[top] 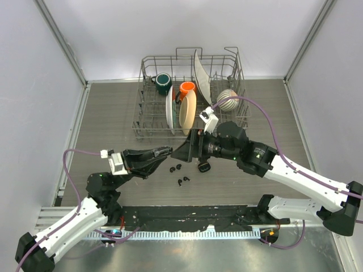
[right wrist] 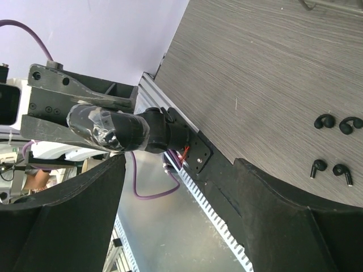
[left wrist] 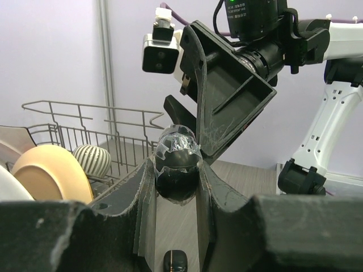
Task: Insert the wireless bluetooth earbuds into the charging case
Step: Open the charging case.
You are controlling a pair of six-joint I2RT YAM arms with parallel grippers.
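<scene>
My left gripper (top: 165, 152) is shut on a glossy black oval charging case (left wrist: 178, 158) wrapped in clear tape and holds it above the table. My right gripper (top: 184, 150) faces it, open, its fingertips close to the case and nothing between them. The taped case (right wrist: 99, 129) also shows at the upper left of the right wrist view. Several tiny black earbuds (top: 180, 182) lie loose on the wood table, below and between both grippers; in the right wrist view they (right wrist: 324, 120) lie in two pairs at the right. A second black oval case (top: 204, 167) lies on the table near them.
A wire dish rack (top: 146, 122) stands at the back with plates, a green mug (top: 163, 82), an orange mug (top: 187, 88) and a striped bowl (top: 228, 99). A metal rail (top: 187, 232) runs along the near edge by the arm bases.
</scene>
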